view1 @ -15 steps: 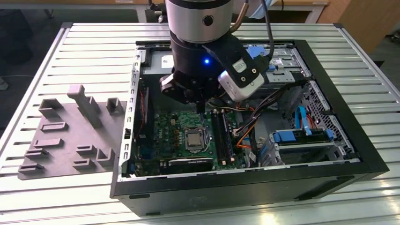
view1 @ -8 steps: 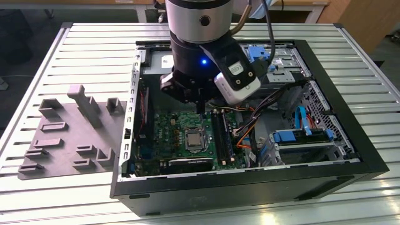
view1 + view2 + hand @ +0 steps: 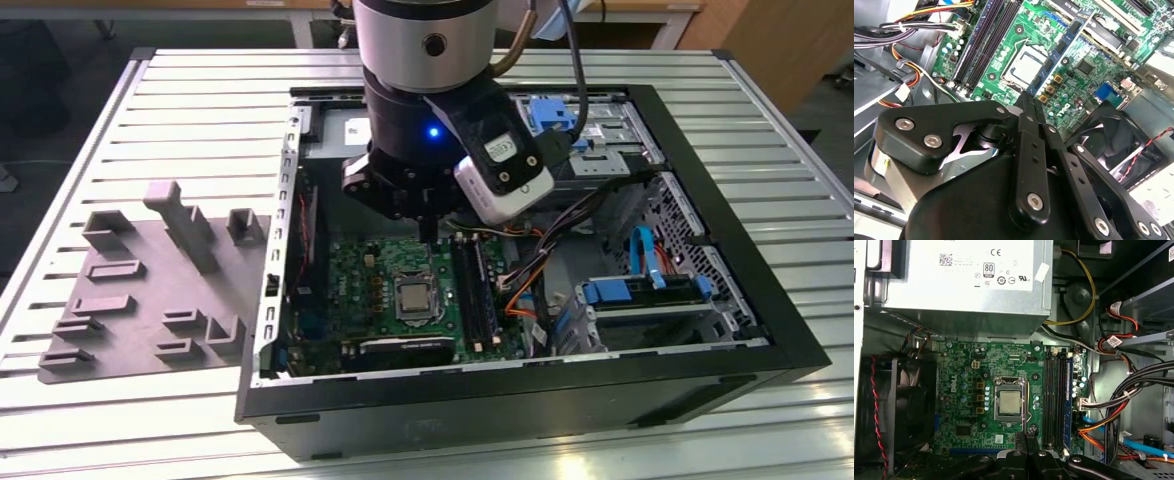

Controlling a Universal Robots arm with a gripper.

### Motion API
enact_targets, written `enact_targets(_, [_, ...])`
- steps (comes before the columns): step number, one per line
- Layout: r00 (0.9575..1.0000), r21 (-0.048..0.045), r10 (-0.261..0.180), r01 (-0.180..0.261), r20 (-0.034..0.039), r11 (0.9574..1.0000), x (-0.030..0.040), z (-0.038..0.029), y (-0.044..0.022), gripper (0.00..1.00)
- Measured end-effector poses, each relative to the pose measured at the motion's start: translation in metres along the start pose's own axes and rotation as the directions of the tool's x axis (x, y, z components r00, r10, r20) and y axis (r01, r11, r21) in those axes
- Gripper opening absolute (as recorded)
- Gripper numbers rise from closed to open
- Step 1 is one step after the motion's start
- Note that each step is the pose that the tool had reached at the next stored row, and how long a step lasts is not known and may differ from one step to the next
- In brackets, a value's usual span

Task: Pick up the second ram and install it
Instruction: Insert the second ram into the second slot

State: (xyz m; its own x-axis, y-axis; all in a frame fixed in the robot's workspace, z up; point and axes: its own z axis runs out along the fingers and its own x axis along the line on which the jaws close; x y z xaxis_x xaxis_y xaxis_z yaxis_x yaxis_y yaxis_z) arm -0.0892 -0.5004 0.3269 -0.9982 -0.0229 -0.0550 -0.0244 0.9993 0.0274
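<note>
My gripper (image 3: 424, 228) hangs inside the open computer case (image 3: 747, 300), just above the green motherboard (image 3: 360, 275). In both wrist views the black fingers (image 3: 1030, 115) (image 3: 1030, 450) are pressed together to a thin tip with a memory stick held between them. That tip hovers between the silver processor (image 3: 1008, 404) and the memory slots (image 3: 1056, 395). Long dark strips lie side by side in the memory slots (image 3: 985, 42), next to one blue slot. The second ram is the stick between my fingers.
A grey plastic tray (image 3: 134, 300) with raised blocks lies on the slatted table on the exterior view's left of the case. Inside the case are a silver power supply (image 3: 964, 285), a black fan (image 3: 904, 405), bundled cables (image 3: 1114, 415) and blue drive brackets (image 3: 641, 290).
</note>
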Motion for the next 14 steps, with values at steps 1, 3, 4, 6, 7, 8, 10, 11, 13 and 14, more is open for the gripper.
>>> enact_targets(1, [1.0, 0.0, 0.0, 0.0, 0.0, 1.0, -0.0002, 0.0001, 0.0, 0.11])
enact_targets(3, [1.0, -0.0001, 0.0, 0.0, 0.0001, 1.0, -0.0008, 0.0002, -0.0001, 0.11])
enact_targets(4, [1.0, -0.0001, 0.0, 0.0, 0.0001, 1.0, -0.0011, 0.0002, -0.0001, 0.11])
enact_targets(6, [1.0, 0.0, 0.0, 0.0, 0.0, 1.0, -0.0018, 0.0002, -0.0001, 0.11])
enact_targets(7, [1.0, 0.0, 0.0, 0.0, 0.0, 1.0, -0.0021, 0.0002, -0.0001, 0.11])
enact_targets(8, [1.0, -0.0001, 0.0, 0.0, 0.0, 1.0, -0.0023, 0.0003, -0.0001, 0.11])
enact_targets(10, [1.0, -0.0001, 0.0, 0.0, 0.0, 1.0, -0.0025, 0.0004, -0.0001, 0.11])
enact_targets(11, [1.0, -0.0001, 0.0, 0.0, 0.0, 1.0, -0.0028, 0.0005, -0.0001, 0.11])
enact_targets(13, [1.0, 0.0001, 0.0, 0.0, 0.0, 1.0, -0.0028, 0.0006, -0.0001, 0.11])
enact_targets(14, [1.0, 0.0001, 0.0, 0.0, 0.0, 1.0, -0.0028, 0.0006, -0.0001, 0.11])
